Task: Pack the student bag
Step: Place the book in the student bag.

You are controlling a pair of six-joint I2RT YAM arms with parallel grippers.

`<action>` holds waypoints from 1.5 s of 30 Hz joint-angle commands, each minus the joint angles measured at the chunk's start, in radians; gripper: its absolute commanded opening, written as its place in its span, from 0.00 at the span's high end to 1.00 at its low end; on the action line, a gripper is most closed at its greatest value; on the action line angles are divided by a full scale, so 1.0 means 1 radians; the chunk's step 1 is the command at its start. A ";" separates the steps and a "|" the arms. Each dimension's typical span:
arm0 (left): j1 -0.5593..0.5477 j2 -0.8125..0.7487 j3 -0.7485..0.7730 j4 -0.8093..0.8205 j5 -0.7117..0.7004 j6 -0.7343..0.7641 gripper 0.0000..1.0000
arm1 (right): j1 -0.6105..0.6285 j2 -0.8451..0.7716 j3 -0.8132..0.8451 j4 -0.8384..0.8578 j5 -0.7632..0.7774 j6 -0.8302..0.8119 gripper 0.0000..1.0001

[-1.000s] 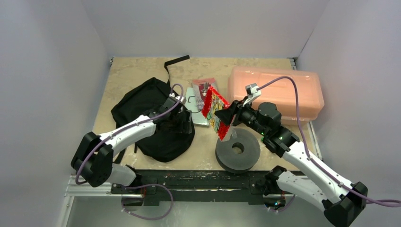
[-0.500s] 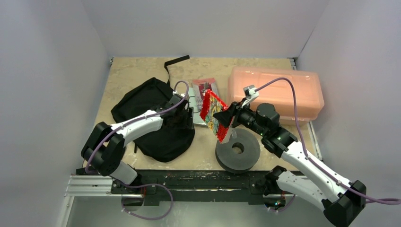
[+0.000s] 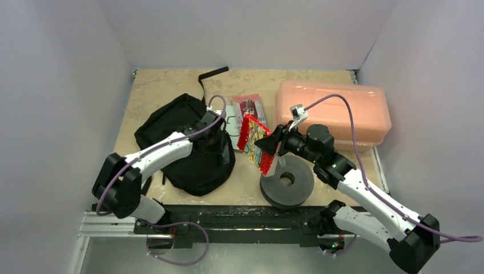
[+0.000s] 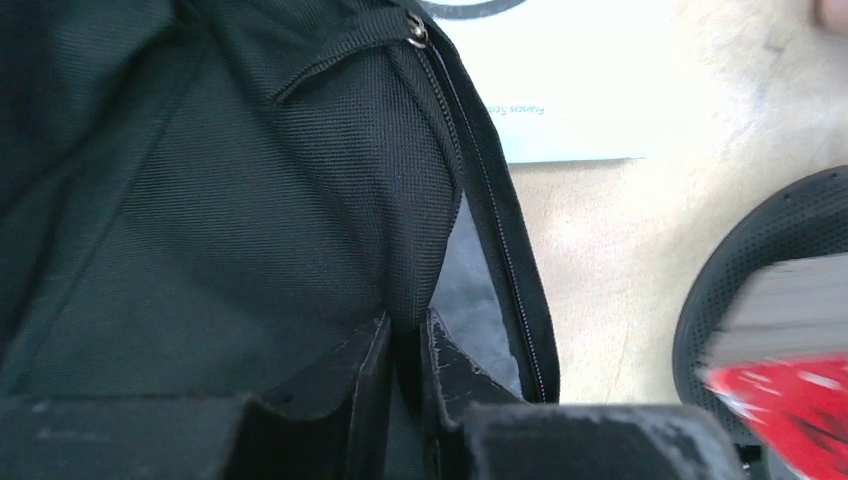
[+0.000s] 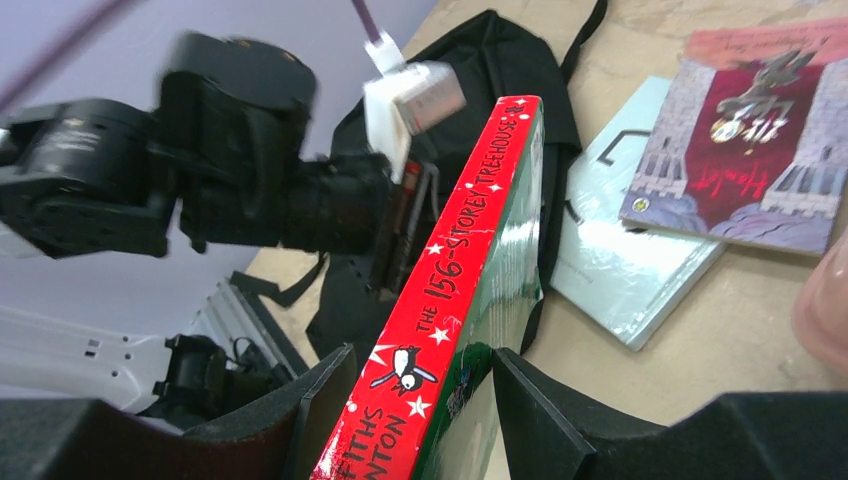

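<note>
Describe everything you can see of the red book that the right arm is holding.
The red book looks glossy. Its red spine carries black lettering reading 156-STOREY TREEHOUSE, white stars and a small penguin figure, and a green cover shows beside it. The right pincer clamps it near one end, a finger on each cover. It hangs tilted, spine uppermost, clear of the table, between the student bag and the grey spool. Nothing else visibly touches it.

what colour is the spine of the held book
Book spine red with black lettering; clearest in right wrist view.
</note>
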 commanded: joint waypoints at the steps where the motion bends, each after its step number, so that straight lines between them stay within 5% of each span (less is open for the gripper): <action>1: -0.003 -0.144 0.121 -0.126 -0.075 0.094 0.90 | 0.002 0.009 -0.013 0.141 -0.120 0.147 1.00; 7: -0.003 -0.180 0.341 -0.352 -0.107 0.248 0.99 | 0.019 0.107 -0.119 0.497 -0.333 0.560 1.00; 15: -0.002 -0.151 0.584 -0.627 -0.257 0.450 1.00 | 0.096 0.342 -0.043 0.557 -0.274 0.620 1.00; 20: -0.001 -0.174 0.563 -0.603 -0.113 0.452 1.00 | 0.136 0.571 0.068 0.783 -0.314 0.732 1.00; 27: -0.001 -0.218 0.413 -0.543 -0.047 0.302 0.57 | 0.128 0.806 0.146 1.180 -0.318 1.000 1.00; 31: -0.002 -0.419 0.197 -0.430 -0.037 0.234 0.27 | 0.127 0.871 0.171 1.240 -0.318 1.080 1.00; 33: -0.003 -0.514 0.100 -0.395 -0.031 0.227 0.21 | 0.127 0.885 0.174 1.250 -0.312 1.091 1.00; 38: -0.004 -0.603 0.044 -0.471 -0.175 0.262 0.17 | 0.127 0.871 0.163 1.219 -0.308 1.064 1.00; 45: -0.003 -0.489 0.108 -0.500 -0.303 0.283 0.30 | 0.127 0.848 0.165 1.151 -0.294 1.015 1.00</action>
